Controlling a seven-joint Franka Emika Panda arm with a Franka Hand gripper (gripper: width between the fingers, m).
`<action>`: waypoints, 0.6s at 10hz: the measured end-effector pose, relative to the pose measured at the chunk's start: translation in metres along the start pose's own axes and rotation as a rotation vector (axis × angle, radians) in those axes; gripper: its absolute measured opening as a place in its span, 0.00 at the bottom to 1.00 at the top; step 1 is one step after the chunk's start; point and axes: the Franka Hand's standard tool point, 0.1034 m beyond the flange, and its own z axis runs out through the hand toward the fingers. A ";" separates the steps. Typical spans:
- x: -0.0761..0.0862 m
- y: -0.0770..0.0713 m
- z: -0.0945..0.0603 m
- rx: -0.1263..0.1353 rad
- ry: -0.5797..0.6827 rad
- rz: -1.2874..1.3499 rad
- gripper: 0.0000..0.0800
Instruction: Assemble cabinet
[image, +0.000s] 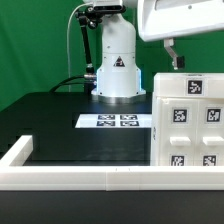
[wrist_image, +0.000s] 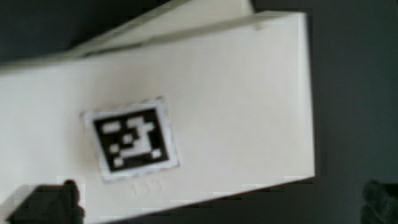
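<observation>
On your black tabletop (image: 60, 125) before a green backdrop, the gripper (wrist_image: 222, 205) hangs spread wide, holding nothing, above the large white boxy plastic cabinet (image: 190, 125) at the exterior view's right; the marker board (image: 117, 121) lies beside it.

The surface (image: 55, 125) is a flat black top, bare over most of the exterior view's left half. A low white rim (image: 70, 178) borders it along the near edge and turns up the exterior view's left side. Toward the back, the marker board (image: 116, 121) lies flat on the surface, a thin white strip with black-and-white tags in two rows. Just behind it stands the robot's white base (image: 117, 75), with dark cables trailing off beside it. On the exterior view's right, the cabinet (image: 190, 125) stands on the surface, a large white body whose face carries a grid of tagged blocks, its lower part hidden behind the rim.
</observation>
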 end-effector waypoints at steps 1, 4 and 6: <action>0.001 0.000 0.000 -0.001 -0.001 -0.091 1.00; 0.001 0.002 0.000 -0.004 0.000 -0.261 1.00; 0.002 0.004 0.000 -0.012 0.000 -0.364 1.00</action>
